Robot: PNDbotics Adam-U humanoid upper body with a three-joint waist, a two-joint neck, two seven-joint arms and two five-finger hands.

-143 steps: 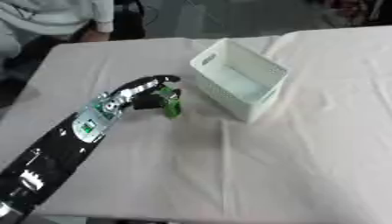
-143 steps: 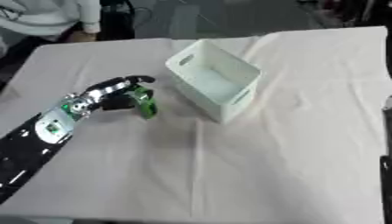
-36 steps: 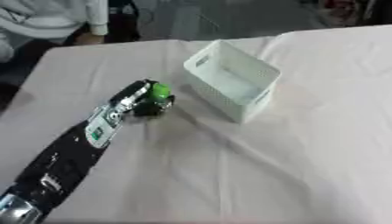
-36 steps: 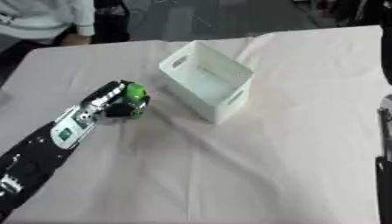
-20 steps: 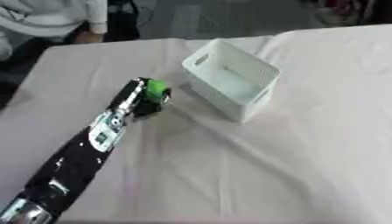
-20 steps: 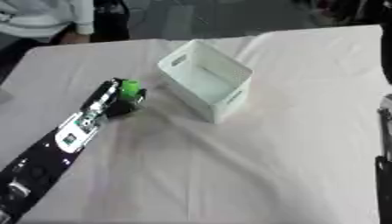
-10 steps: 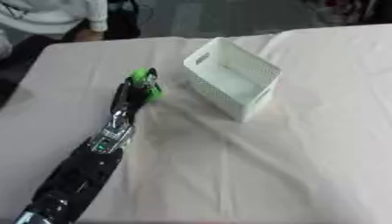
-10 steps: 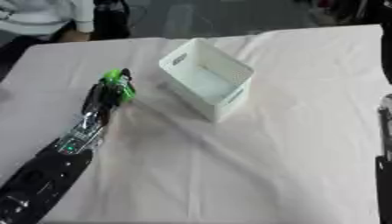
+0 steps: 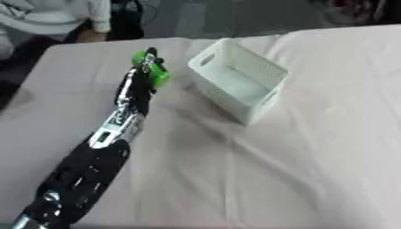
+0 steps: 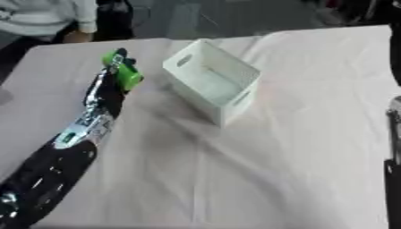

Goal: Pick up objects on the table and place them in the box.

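Reaching up from the lower left of the frame, the left arm stretches long and nearly straight toward the upper middle. Left robot hand (image 9: 143,78) at its end, fingers curled round a green object (image 9: 153,71), held above the surface (image 9: 313,147). White box (image 9: 239,85) sits just right of the hand, open side up. Right robot hand: only a dark sliver at right edge (image 10: 394,134); finger state cannot be told.

No legible text, labels or numbers anywhere; views perhaps too soft.
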